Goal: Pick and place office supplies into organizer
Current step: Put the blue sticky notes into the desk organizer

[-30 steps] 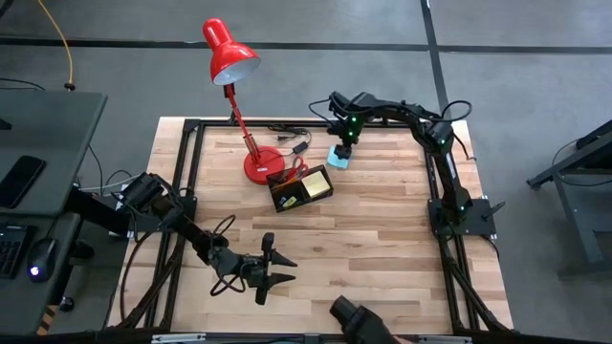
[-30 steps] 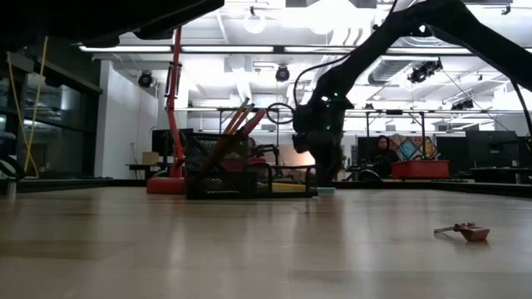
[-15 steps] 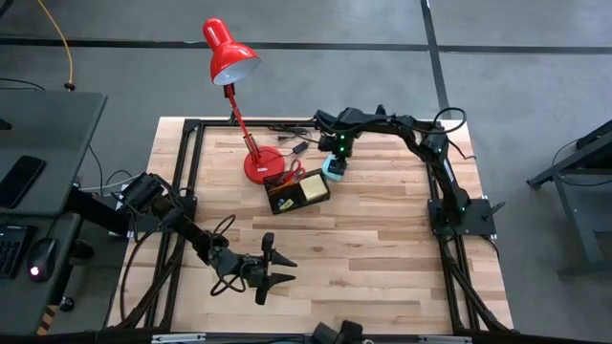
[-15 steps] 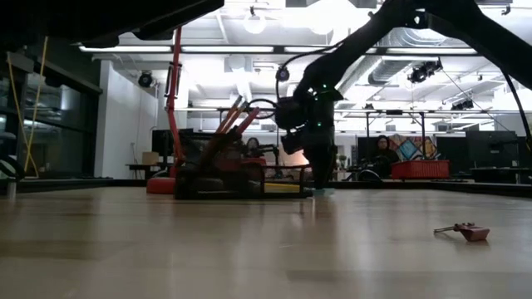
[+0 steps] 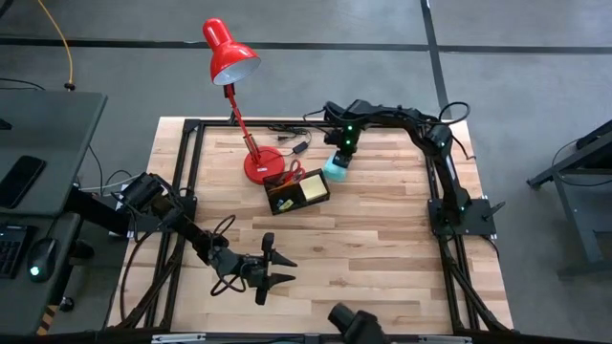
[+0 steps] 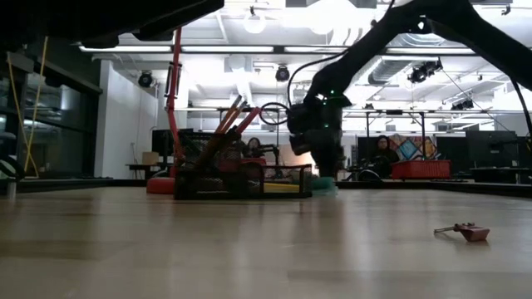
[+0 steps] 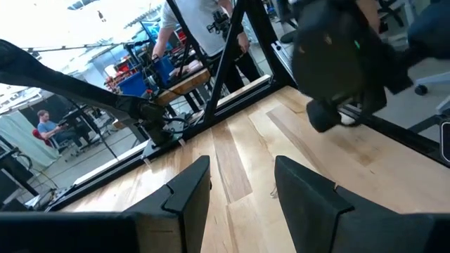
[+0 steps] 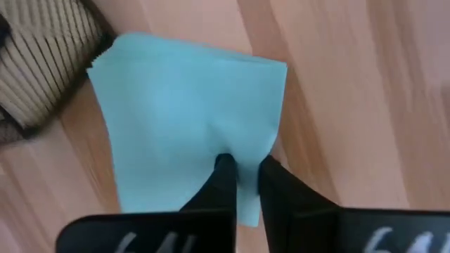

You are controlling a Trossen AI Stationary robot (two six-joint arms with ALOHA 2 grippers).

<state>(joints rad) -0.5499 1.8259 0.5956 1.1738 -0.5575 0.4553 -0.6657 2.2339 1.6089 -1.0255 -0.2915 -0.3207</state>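
A teal sticky-note pad (image 8: 183,105) lies on the wood just right of the black mesh organizer (image 5: 298,191), and my right gripper (image 5: 337,164) stands over it, shut on it. The organizer holds a yellow pad (image 5: 314,187), red-handled scissors (image 5: 292,174) and orange pencils (image 6: 233,120) that lean out of it. My left gripper (image 5: 282,268) waits open, well above the near middle of the table, with nothing between its fingers (image 7: 190,190). My right gripper comes from above, pointing down, onto the teal pad's top face near one edge (image 8: 242,151). Its fingertips (image 8: 223,172) are closed with only a sliver of teal sheet between them. The pad lies flat on the table beside the organizer's mesh wall (image 8: 42,63).
A red desk lamp (image 5: 229,53) stands with its round base (image 5: 260,164) just behind the organizer, a black cable with plug (image 5: 292,143) beside it. A small brown piece (image 6: 465,231) lies near the table's front. The near and right parts of the table are bare wood.
My right gripper has gone toward the organizer, left and nearer, then come back a little. The teal pad has slid along the table with it up to the organizer's right end. The organizer has shifted slightly toward the table's left.
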